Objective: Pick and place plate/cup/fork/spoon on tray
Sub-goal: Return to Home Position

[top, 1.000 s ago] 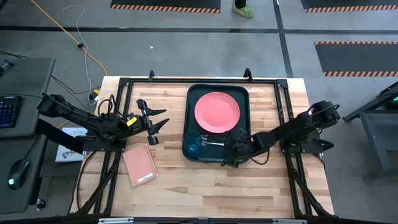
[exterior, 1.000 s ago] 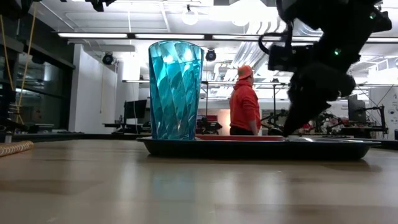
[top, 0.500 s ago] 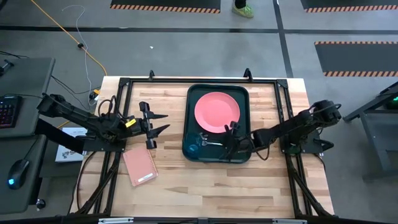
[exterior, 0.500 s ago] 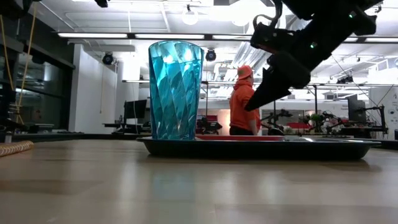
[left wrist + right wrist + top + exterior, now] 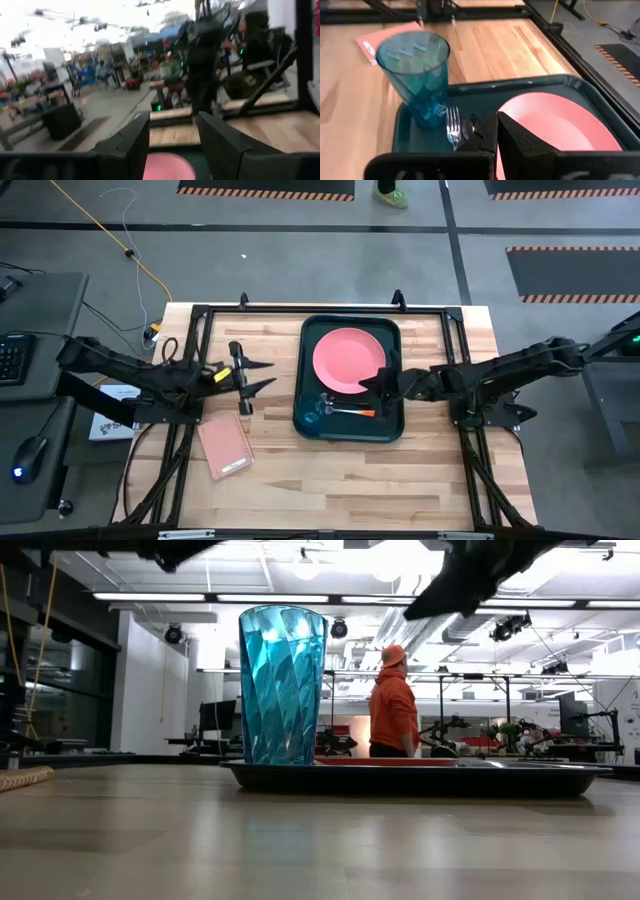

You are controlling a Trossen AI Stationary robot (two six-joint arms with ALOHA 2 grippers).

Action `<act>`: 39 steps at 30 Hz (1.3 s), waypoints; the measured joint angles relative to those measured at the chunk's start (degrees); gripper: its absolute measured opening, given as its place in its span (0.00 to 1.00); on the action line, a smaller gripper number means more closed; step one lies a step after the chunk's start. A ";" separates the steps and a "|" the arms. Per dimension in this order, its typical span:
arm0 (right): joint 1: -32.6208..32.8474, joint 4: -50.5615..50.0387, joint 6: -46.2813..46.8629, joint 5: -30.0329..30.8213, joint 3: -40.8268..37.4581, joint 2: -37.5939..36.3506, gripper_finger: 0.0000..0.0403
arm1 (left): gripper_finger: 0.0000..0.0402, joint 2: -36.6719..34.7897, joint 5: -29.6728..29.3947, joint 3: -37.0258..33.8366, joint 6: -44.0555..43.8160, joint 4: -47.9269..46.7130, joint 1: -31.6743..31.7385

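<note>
The dark tray (image 5: 392,430) holds the salmon-pink plate (image 5: 345,355) at its far end. At its near end, the teal cup (image 5: 311,417) stands upright, and the orange-handled fork (image 5: 356,412) and the dark spoon (image 5: 469,126) lie flat. My right gripper (image 5: 368,388) hovers shut and empty above the tray, over the plate's near edge (image 5: 496,120). In the right wrist view, the cup (image 5: 415,75), fork tines (image 5: 452,125) and plate (image 5: 555,120) lie below it. My left gripper (image 5: 262,376) is open and empty above the table left of the tray.
A pink notebook (image 5: 225,447) lies on the table near the left arm. A black metal frame (image 5: 300,310) runs around the work area. In the low view, a person in an orange hoodie (image 5: 392,705) stands in the room beyond the table.
My right gripper has risen from the tray's near right part and gone up and toward the far edge, over the plate's near edge. The fork's orange handle, hidden under the gripper before, now shows lying on the tray.
</note>
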 joint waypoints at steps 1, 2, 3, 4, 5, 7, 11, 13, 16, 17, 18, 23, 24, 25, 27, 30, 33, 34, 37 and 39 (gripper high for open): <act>0.00 0.06 -0.29 -0.19 0.00 -0.58 0.00 | 0.39 -1.27 1.53 -0.03 -0.84 -2.46 1.87; 0.00 0.37 -0.38 -0.31 0.00 -0.91 0.00 | 0.39 -2.52 3.56 -0.04 -2.03 -4.49 4.04; 0.00 0.35 -0.37 -0.36 0.00 -1.12 0.00 | 0.39 -3.95 6.09 -0.04 -3.38 -6.37 6.45; 0.00 0.29 -0.34 -0.44 0.00 -1.15 0.00 | 0.39 -5.73 8.95 -0.04 -4.73 -8.62 9.03; 0.00 0.30 -0.38 -0.73 0.00 -1.14 0.00 | 0.39 -7.46 12.20 -0.04 -6.24 -10.24 11.72; -0.23 0.12 -0.50 -1.58 0.00 -1.04 0.00 | 0.39 -11.26 18.33 -0.04 -8.87 -12.94 17.23; -0.95 -0.01 -0.84 -3.86 -0.02 -0.99 0.00 | 0.39 -16.91 28.96 -0.02 -14.11 -17.21 25.83; -1.17 -0.03 -0.85 -3.93 -0.02 -0.99 0.00 | 0.39 -18.69 32.32 -0.02 -16.29 -19.11 28.02; -1.40 -0.49 -1.07 -4.00 -0.02 -0.97 0.00 | 0.39 -20.60 33.09 -0.02 -20.60 -22.29 28.56; -1.40 -0.78 -1.29 -4.04 -0.02 -0.97 0.00 | 0.39 -21.08 33.17 -0.18 -21.37 -23.12 28.28; -1.40 -0.90 -1.40 -4.12 -0.02 -0.97 0.00 | 0.39 -21.51 33.22 -0.70 -21.76 -23.01 27.74; -1.40 -1.97 -1.34 -4.41 -0.02 -0.97 0.00 | 0.39 -24.65 32.28 -5.98 -21.92 -20.66 25.39; -1.40 -2.22 -1.15 -4.59 -0.02 -0.97 0.00 | 0.39 -25.45 31.37 -7.21 -22.31 -19.79 25.23; -1.40 -2.44 -0.79 -4.79 -0.02 -0.97 0.00 | 0.39 -26.40 30.22 -8.32 -23.11 -18.95 25.13; -1.40 -2.77 -0.57 -4.87 -0.02 -0.97 0.00 | 0.39 -28.25 28.50 -10.34 -24.71 -18.05 24.96; -1.40 -3.02 -0.49 -4.87 -0.02 -0.97 0.00 | 0.38 -30.33 27.23 -12.46 -26.08 -17.74 23.77; -1.40 -3.02 -0.38 -4.87 -0.02 -0.97 0.00 | 0.34 -30.95 25.41 -13.31 -26.29 -17.90 21.07; -1.40 -3.01 -0.38 -4.86 -0.02 -0.97 0.00 | 0.32 -30.95 25.01 -13.55 -26.27 -17.66 19.81; -1.40 -3.01 -0.38 -4.68 -0.02 -0.97 0.00 | 0.22 -30.85 21.80 -13.57 -24.62 -17.77 15.26; -1.40 -3.00 -0.25 -4.56 -0.02 -0.97 0.00 | 0.13 -30.63 19.48 -13.55 -22.04 -17.62 11.93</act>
